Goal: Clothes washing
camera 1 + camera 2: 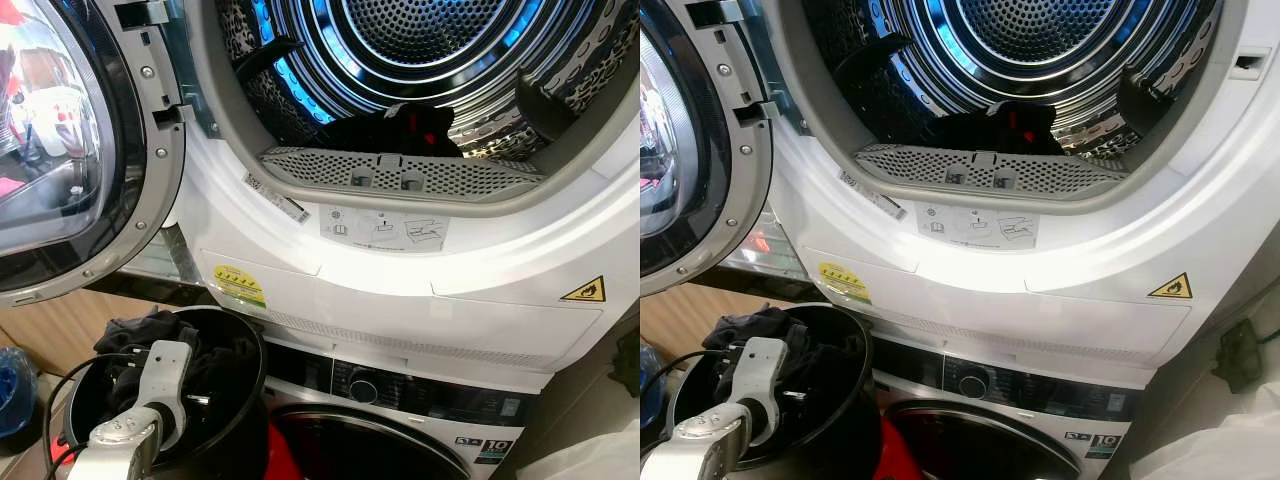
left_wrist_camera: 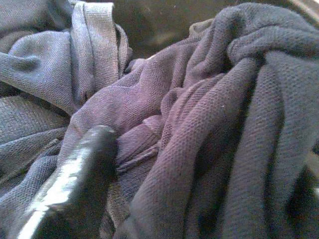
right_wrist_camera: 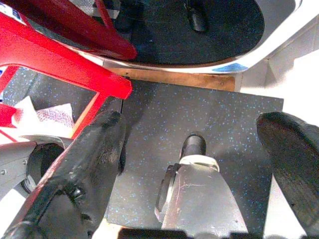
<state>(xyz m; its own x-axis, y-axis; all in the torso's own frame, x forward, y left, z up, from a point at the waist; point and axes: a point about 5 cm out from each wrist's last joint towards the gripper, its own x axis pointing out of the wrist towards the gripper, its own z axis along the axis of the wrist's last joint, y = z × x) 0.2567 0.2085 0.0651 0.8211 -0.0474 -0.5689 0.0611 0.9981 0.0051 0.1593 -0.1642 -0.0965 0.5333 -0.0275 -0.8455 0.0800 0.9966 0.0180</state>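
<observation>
Your left end effector (image 2: pixel 149 164) is down inside the black laundry bucket (image 1: pixel 235 400), which stands at lower left in the head views, just beside the lower washing machine (image 1: pixel 400 420). In the left wrist view one glossy black finger (image 2: pixel 75 184) presses against the folds of dark purple-grey knit clothes (image 2: pixel 199 124); the second finger is hidden by cloth, so you cannot tell how far the fingers are apart or whether they have hold of the fabric. The silver left arm (image 1: pixel 140 420) runs down into the bucket with a black cable (image 1: pixel 60 385) looping beside it.

Above, the dryer (image 1: pixel 420 270) stands stacked on the washing machine with its round door (image 1: pixel 70 150) swung wide to the left. A dark garment with red patches (image 1: pixel 400 128) lies in the drum (image 1: pixel 420 40), just behind the perforated lint filter (image 1: pixel 400 175).

Your right end effector (image 3: pixel 194 164) points down at the dark speckled floor (image 3: pixel 199 114), its two fingers spread wide and holding nothing. A red plastic frame (image 3: pixel 60 55) lies near it, and the washing machine's lower front (image 3: pixel 199 25) shows beyond.
</observation>
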